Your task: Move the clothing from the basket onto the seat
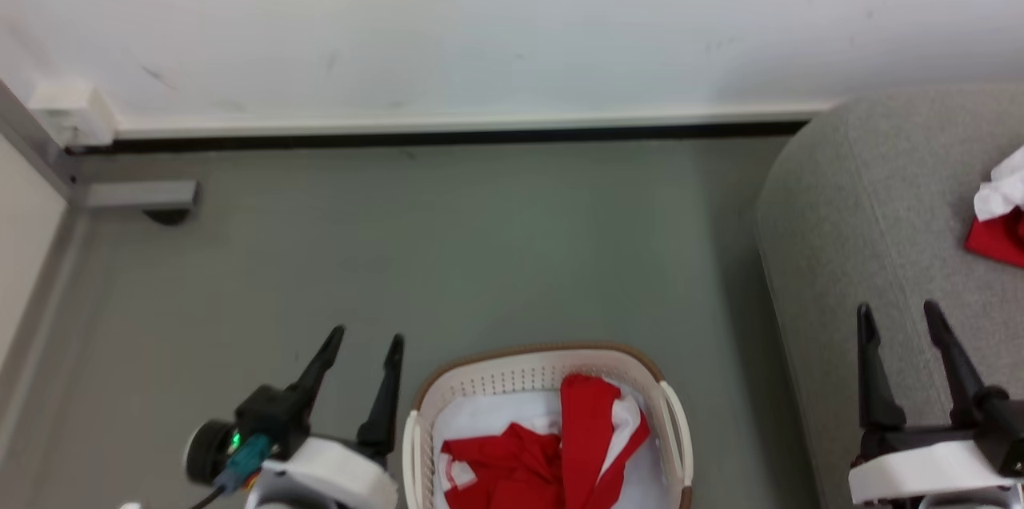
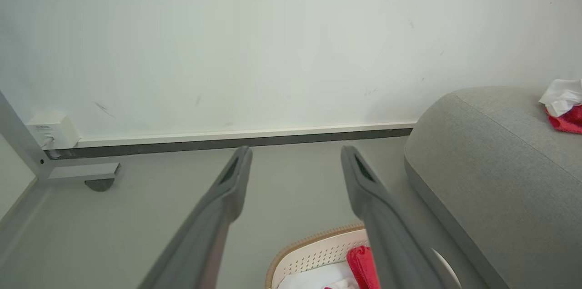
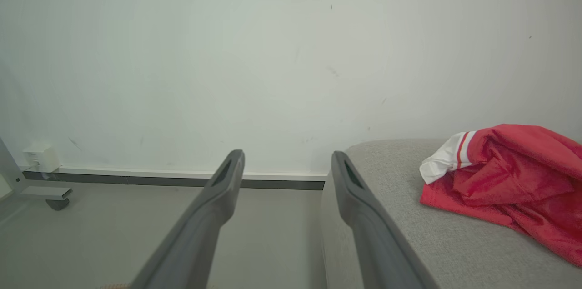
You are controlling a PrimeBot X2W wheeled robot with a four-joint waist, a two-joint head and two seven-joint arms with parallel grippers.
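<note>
Two pairs of jaws, both spread wide and empty: the left jaws hover just beside the basket (image 1: 496, 381), the right jaws over the edge of the sofa (image 1: 864, 213). One red garment (image 3: 514, 180) lies on the sofa already; more red clothing (image 1: 584, 429) sits in the basket, so I'd call it partly done.

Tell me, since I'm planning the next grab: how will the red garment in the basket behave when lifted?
Likely floppy: the red garment lies crumpled in folds inside the laundry basket. Probably light: thin cloth. It may hang long and drag over its rim.
</note>
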